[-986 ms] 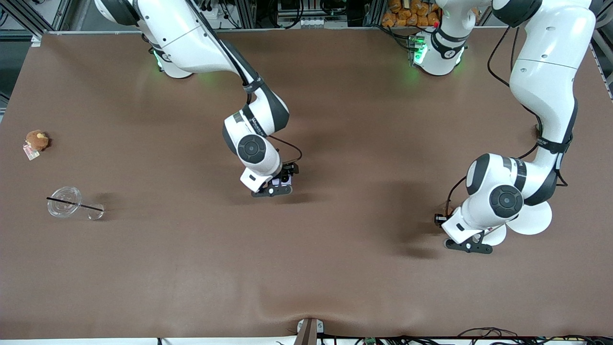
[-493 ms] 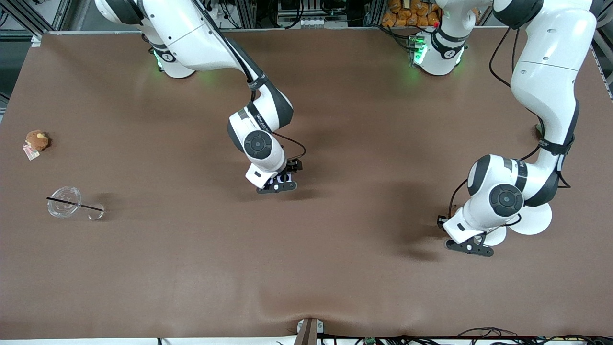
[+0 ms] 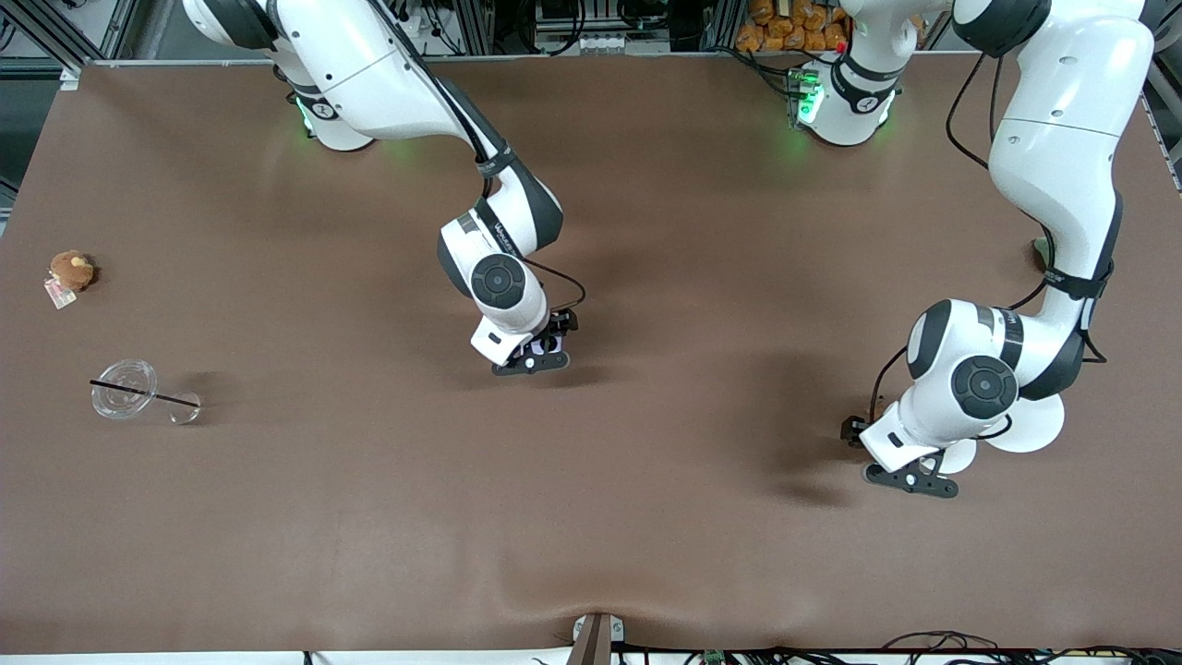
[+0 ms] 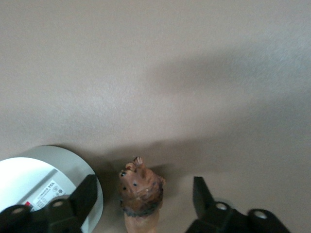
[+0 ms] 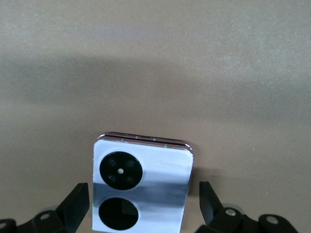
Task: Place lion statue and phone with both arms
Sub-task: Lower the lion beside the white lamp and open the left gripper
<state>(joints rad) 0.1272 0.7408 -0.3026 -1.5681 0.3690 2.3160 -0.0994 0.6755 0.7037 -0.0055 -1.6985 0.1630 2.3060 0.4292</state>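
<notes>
The phone, pale lavender with two black circles, lies flat on the brown table near its middle. My right gripper is open around it, with a small gap at each finger; in the front view this gripper hides most of the phone. The orange-brown lion statue sits between the fingers of my open left gripper, touching neither finger. In the front view the left gripper is low at the left arm's end of the table, and the lion is hidden under the hand.
A white round object with a label lies right beside the lion and also shows in the left wrist view. A brown plush toy with a tag and a tipped clear cup with a black straw lie at the right arm's end.
The right gripper has shifted slightly over the phone. The left gripper has crept a little toward the front camera. Phone and lion stay in place.
</notes>
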